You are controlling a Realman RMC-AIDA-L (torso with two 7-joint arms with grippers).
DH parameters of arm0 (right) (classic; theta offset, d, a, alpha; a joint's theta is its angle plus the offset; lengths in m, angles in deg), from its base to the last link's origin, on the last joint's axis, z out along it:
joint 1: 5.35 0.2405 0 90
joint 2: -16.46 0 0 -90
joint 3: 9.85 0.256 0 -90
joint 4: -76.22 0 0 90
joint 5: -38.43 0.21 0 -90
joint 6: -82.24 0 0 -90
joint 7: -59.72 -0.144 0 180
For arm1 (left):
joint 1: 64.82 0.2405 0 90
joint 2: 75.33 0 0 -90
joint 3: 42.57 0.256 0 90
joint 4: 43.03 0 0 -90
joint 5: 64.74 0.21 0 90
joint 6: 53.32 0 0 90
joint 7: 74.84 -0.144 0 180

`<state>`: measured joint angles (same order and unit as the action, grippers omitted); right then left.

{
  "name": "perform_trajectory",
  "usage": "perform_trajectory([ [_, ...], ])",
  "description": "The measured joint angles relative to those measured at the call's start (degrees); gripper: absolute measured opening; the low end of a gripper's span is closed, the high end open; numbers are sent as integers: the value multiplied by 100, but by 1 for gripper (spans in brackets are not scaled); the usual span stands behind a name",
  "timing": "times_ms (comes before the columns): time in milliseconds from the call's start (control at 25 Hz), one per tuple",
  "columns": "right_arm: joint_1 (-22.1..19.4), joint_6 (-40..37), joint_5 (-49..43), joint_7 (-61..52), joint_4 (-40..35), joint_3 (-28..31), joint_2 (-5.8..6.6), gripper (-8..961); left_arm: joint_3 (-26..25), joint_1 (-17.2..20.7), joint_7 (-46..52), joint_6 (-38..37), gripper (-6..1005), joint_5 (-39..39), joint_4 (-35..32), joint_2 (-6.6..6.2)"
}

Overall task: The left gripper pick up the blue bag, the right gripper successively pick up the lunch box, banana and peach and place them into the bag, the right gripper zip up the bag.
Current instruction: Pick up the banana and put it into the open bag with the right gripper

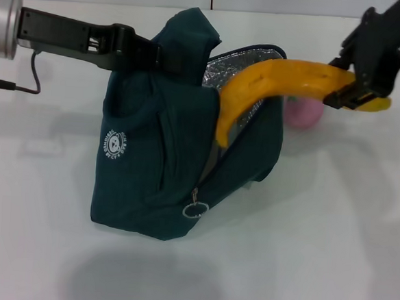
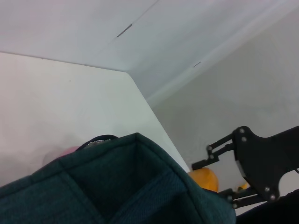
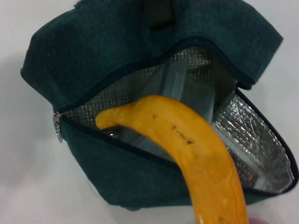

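Head view shows one blue bag (image 1: 157, 167), one banana (image 1: 273, 86) and one peach (image 1: 304, 113) on the white bench (image 1: 316, 254), with two hands at work. A single lunch box (image 3: 187, 93) shows only in the right wrist view, standing inside the bag against the silver foil lining (image 3: 261, 154). The left hand (image 1: 148, 54) comes in from the left and is clamped on the bag's upper fabric, holding it up with its mouth open toward the right. The bag is dark teal, with a small white round logo (image 1: 116, 144) on its side and a ring-pull zipper (image 1: 196, 209) hanging low at the front. The right hand (image 1: 355, 92) is closed on one end of the banana, beside the bag's open top. The banana is long, curved, yellow-orange with faint brown specks; its free end dips into the bag's mouth over the box. The peach, small and pink, sits on the bench behind the banana, just right of the bag.
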<state>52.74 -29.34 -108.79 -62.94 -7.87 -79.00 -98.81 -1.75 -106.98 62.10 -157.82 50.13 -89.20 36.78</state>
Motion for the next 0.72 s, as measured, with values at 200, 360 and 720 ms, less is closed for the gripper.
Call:
perform_trajectory([
  [200, 41, 318, 0, -10, 134, -382, -23, 479, 9, -3, -1, 0, 40, -37, -2, 3],
  [360, 170, 439, 42, -12, 353, -437, -46, 481, 28, -4, -1, 0, 40, -62, -4, 4],
  [720, 490, 732, 217, -12, 656, -881, -70, 486, 31, -38, -45, 5, 40, -63, 22, 4],
])
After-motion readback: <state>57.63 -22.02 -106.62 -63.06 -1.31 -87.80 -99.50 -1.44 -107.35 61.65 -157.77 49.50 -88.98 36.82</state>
